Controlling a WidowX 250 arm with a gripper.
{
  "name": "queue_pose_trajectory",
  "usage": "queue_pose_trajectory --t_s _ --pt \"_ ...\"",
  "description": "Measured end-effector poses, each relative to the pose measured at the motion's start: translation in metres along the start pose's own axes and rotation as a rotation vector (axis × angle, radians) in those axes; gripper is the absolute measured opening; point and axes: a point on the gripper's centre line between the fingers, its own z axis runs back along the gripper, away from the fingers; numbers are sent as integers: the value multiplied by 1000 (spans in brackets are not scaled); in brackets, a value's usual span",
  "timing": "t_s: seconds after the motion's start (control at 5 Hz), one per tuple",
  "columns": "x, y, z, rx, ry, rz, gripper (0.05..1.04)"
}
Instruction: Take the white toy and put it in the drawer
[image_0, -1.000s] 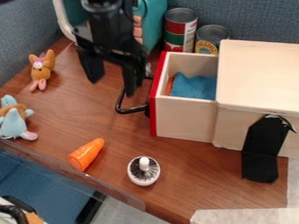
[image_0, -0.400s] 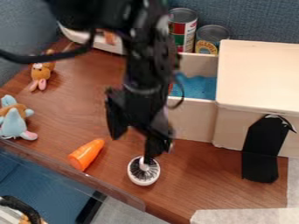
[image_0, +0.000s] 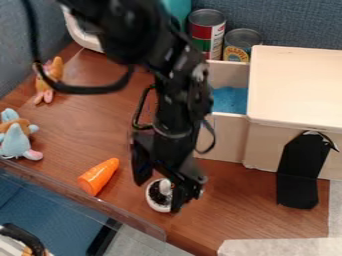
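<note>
The black gripper (image_0: 158, 196) hangs low over the front middle of the wooden table, its two fingers apart. The small round white toy (image_0: 155, 203), with a dark bristly top and a white knob, stands on the table between the fingertips. One finger is at its upper left; the other overlaps its right side. Whether they touch it I cannot tell. The open drawer (image_0: 220, 135) projects from the pale wooden box (image_0: 294, 85), with blue cloth inside; the arm hides its left end.
An orange carrot-like toy (image_0: 98, 176) lies left of the gripper. Plush toys (image_0: 17, 140) sit at the left edge. Two cans (image_0: 207, 31) stand behind the drawer. A black flap (image_0: 300, 170) hangs at the box's front.
From above the table's back left, the gripper has come forward and down to the white toy. Lately it has dropped slightly lower, around the toy.
</note>
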Motion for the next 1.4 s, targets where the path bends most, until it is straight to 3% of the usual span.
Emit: queue_pose_trajectory --t_s 0.4,0.6,0.8,1.0,1.2,1.4 --pt "2 4 -4 -8 -8 17 371" --pt "1 7 -4 -14 -8 25 229" --pt "-3 11 2 -23 -6 37 226" --pt "6 12 51 -52 -105 81 226" --pt "25 10 87 -102 -143 128 226" --pt "60 6 118 -127 -233 131 226"
